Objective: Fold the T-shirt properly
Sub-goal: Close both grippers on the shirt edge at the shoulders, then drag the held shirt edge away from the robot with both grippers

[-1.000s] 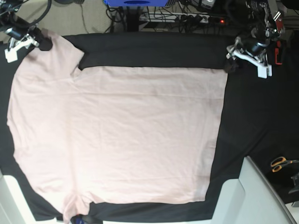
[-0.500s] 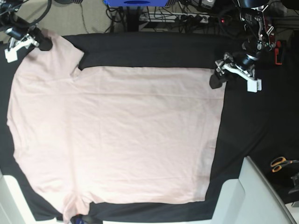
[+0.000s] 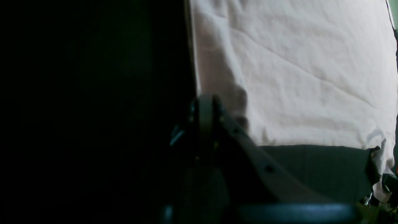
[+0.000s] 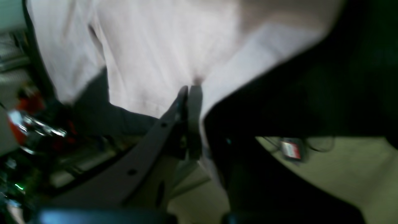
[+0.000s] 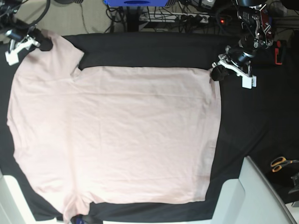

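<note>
Folding is barely begun: the T-shirt (image 5: 117, 135) lies spread flat over most of the black tabletop (image 5: 261, 121), no fold made. The left hand (image 5: 217, 73) is closed at the far hem corner, seemingly pinching it. The right hand (image 5: 42, 44) is clamped on the far sleeve. Dark cloth stays free beyond the hem, with scissors (image 5: 280, 163) well apart.
</note>
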